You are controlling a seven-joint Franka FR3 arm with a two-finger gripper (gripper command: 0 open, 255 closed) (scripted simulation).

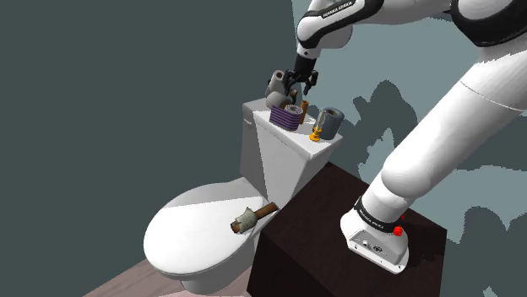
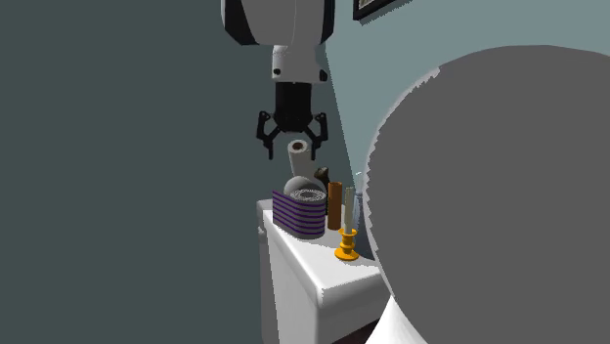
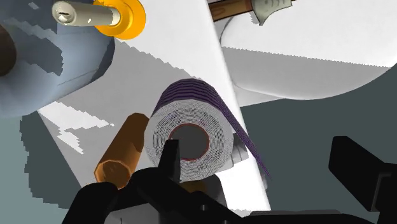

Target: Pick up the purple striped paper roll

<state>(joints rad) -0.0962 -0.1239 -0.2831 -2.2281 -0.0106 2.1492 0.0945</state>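
The purple striped paper roll point(image 1: 287, 116) stands upright on the white toilet tank point(image 1: 272, 143), its purple bands wrapped around a grey-white spiral end. My black gripper point(image 1: 298, 84) hangs open a short way above it. In the second exterior view the gripper point(image 2: 290, 144) is spread above the roll point(image 2: 300, 212), clear of it. In the wrist view the roll point(image 3: 188, 137) sits below the open fingers, nearer to one fingertip point(image 3: 169, 158), and is not clasped.
On the tank lid stand a yellow candle holder point(image 1: 315, 133), a grey roll point(image 1: 331, 121), a brown cylinder point(image 2: 335, 203) and a small pale roll point(image 2: 298, 149). A brush-like thing point(image 1: 252, 218) lies on the toilet lid point(image 1: 194, 236). My dark stand point(image 1: 338, 228) is beside the toilet.
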